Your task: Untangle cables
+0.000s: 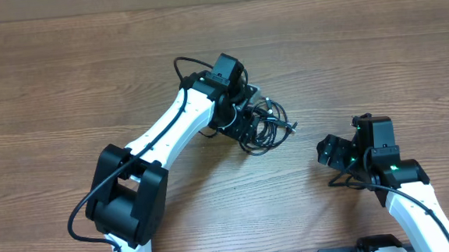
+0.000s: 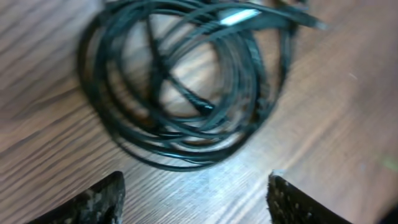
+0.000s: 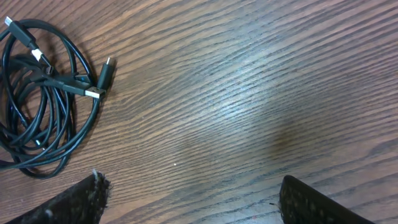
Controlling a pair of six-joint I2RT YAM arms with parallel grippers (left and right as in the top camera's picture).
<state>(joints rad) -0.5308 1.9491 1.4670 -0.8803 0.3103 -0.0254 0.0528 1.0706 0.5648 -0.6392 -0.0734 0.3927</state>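
Note:
The cables [image 1: 265,125] lie as one tangled bundle of thin black loops on the wooden table, with a plug end [image 1: 290,127] sticking out to the right. My left gripper [image 1: 243,117] hovers at the bundle's left side. In the left wrist view the coil [image 2: 180,81] fills the upper half, and the left gripper [image 2: 196,199] stands open just short of it with only bare wood between its fingers. My right gripper [image 1: 327,151] is open to the right of the bundle, apart from it. In the right wrist view the cables [image 3: 43,106] lie at far left, silver-tipped plugs [image 3: 96,92] showing.
The wooden table [image 1: 376,46] stretches around the bundle on all sides. A thicker black robot cable [image 1: 185,64] arcs above the left arm's wrist. The two arm bases stand along the near edge.

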